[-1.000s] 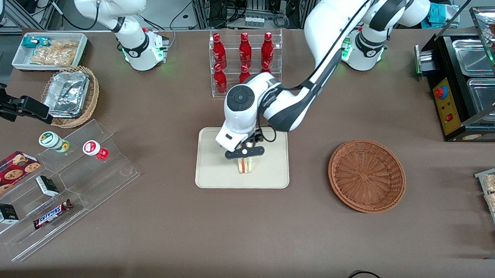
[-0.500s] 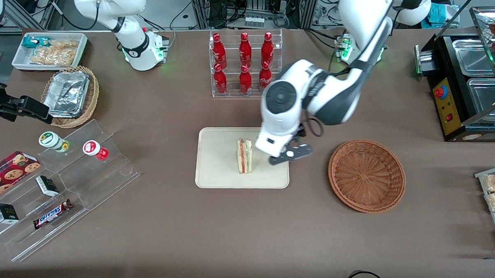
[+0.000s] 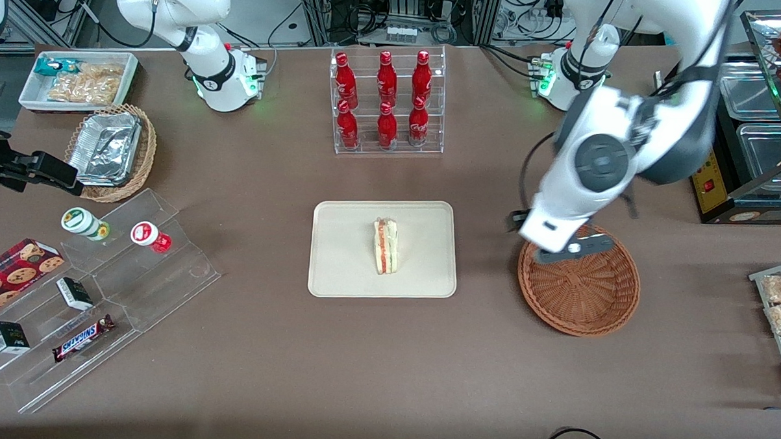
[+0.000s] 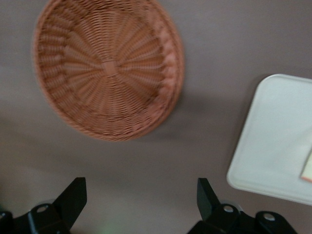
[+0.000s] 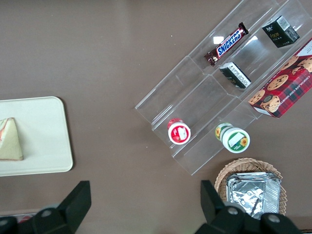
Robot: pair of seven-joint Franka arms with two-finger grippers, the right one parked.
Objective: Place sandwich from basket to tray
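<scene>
- Sandwich (image 3: 385, 246) lies on the tray (image 3: 343, 270), near its middle, filling edge up, touched by nothing.
- Tray sits mid-desk (image 3: 385, 375); basket (image 3: 582, 298) well apart, toward the working arm's end.
- Hand (image 3: 568, 248) hangs by the basket rim farthest from the front camera, fingers (image 4: 73, 197) spread wide, holding nothing.
- Basket holds nothing.
- Bottle rack (image 3: 387, 102) stands farther from the front camera than the tray.

One sandwich (image 3: 385, 246), one tray (image 3: 344, 257), one basket (image 3: 582, 298), six red bottles (image 3: 386, 96)

"SNICKERS" on the chocolate bar (image 5: 226, 44)
</scene>
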